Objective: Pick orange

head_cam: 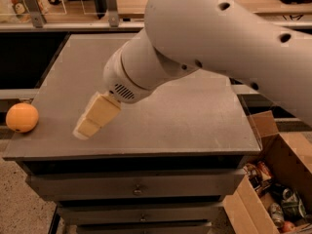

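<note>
The orange (22, 117) is round and yellow-orange. It sits at the left front edge of the grey table top (195, 116). My gripper (87, 128) hangs over the front left part of the table, to the right of the orange and apart from it by roughly one fruit's width. It holds nothing that I can see. My large white arm (204, 43) reaches in from the upper right and hides the middle and back of the table. The dark blue snack packet and the drink can are hidden behind the arm.
The table is a grey cabinet with drawers (139, 189) below its front edge. An open cardboard box (273, 189) with cans and rubbish stands on the floor at the right. A railing with posts (109, 6) runs behind the table.
</note>
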